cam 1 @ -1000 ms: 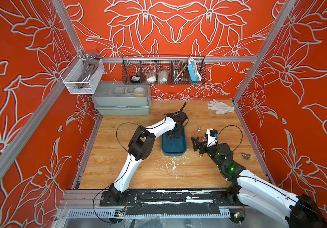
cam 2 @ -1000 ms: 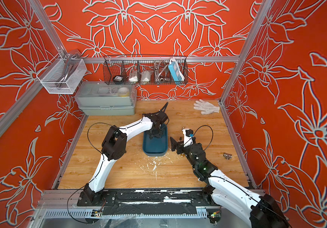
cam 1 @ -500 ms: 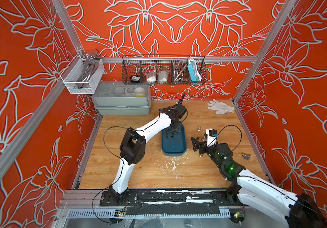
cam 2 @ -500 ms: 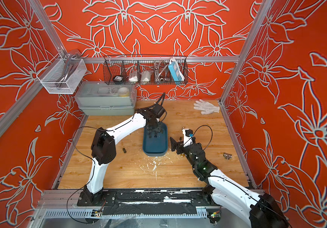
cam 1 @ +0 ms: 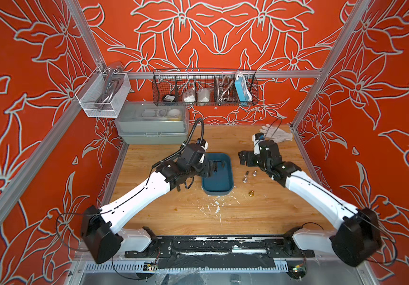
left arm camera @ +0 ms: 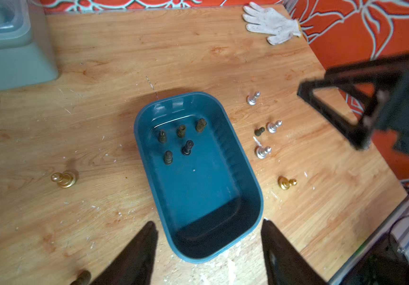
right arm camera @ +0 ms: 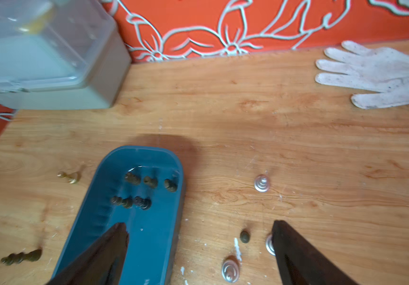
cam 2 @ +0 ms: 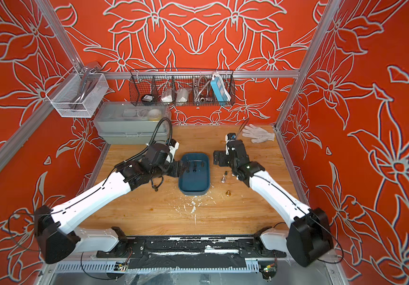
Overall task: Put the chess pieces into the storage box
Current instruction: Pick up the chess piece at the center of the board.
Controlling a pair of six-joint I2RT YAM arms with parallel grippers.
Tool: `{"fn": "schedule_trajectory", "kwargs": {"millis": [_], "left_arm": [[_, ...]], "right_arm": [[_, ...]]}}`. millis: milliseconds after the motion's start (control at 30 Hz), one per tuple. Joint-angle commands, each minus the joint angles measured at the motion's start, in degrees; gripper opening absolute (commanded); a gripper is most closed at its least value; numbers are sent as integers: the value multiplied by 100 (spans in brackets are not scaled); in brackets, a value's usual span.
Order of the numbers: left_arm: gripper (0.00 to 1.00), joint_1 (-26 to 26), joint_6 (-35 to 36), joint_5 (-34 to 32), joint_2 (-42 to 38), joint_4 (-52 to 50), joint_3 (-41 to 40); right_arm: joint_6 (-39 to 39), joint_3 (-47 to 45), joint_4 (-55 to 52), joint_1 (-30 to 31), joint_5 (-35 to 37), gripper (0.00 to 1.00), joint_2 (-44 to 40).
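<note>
On the wooden table (cam 1: 260,217), the storage box (left arm camera: 198,192) lies long axis front-to-back, five dark chess pieces (left arm camera: 187,147) in its far half; left hand (left arm camera: 207,222) is part open and right hand (right arm camera: 199,224) gapes wide, both empty.

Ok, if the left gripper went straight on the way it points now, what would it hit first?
Probably the storage box: in the left wrist view the open left gripper frames its empty end, away from the dark chess pieces. Depth is unclear.

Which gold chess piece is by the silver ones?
The gold piece on the robot's right of the blue box; the other gold piece stands across it.
</note>
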Motion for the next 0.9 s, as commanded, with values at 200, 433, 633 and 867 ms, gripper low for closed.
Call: {"fn": "schedule_trajectory", "kwargs": {"millis": [200,433,633,867], "left_arm": [[71,-37,338,1241,-992,1386,-1855],[72,-137,567,1720,-919,1567,-2061],[73,-160,568,1736,-784,1615,-1986],[73,-158,552,1678,-718,1553,-1977]], "right_arm": [[-94,1610,-2793,-479,212,74,1779],[-301,2275,-3185,-479,75,48,2741],[-296,2430,-3295,-479,29,42,3186],[-316,2408,-3175,-480,-125,36,3472]]}}
